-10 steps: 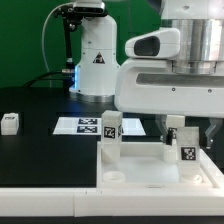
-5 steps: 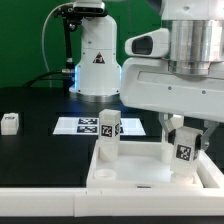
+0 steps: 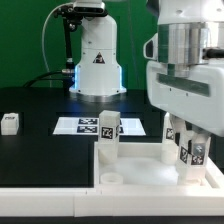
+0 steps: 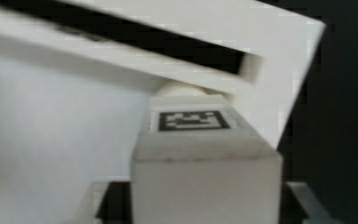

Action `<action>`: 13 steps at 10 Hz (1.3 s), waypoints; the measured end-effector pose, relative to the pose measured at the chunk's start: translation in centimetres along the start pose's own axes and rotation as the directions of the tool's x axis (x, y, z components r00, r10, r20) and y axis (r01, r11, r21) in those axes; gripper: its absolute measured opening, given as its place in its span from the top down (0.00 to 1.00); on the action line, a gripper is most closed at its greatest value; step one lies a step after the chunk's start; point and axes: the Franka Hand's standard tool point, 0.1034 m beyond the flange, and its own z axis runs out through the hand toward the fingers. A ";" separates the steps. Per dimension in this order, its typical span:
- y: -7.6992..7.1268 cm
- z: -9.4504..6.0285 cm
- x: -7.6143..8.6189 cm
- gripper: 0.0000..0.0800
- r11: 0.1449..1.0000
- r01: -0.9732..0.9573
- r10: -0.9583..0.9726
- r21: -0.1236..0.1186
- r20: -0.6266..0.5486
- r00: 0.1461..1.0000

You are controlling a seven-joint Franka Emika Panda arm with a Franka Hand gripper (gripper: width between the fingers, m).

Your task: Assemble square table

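Note:
The white square table top lies at the front right of the exterior view, its rim up. One tagged white leg stands upright in its far left corner. My gripper is shut on another tagged leg and holds it upright over the top's right part. A third white leg seems to stand just behind it. In the wrist view the held leg fills the middle between my dark fingers, with the table top behind it.
A loose tagged leg lies on the black table at the exterior view's left. The marker board lies behind the table top. The long white border wall runs along the front. The robot base stands at the back.
My gripper has turned on the spot, with the leg in it. The table top and the standing leg have shifted slightly.

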 end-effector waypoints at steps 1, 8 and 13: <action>0.2 -0.1 0.0 0.64 0.998 -0.055 0.055 0.018 0.002 0.999; 0.2 -0.2 -0.7 0.21 0.910 0.416 -0.416 -0.008 0.004 0.910; 0.3 -0.3 -1.6 0.19 0.508 0.860 -0.861 -0.046 -0.025 0.508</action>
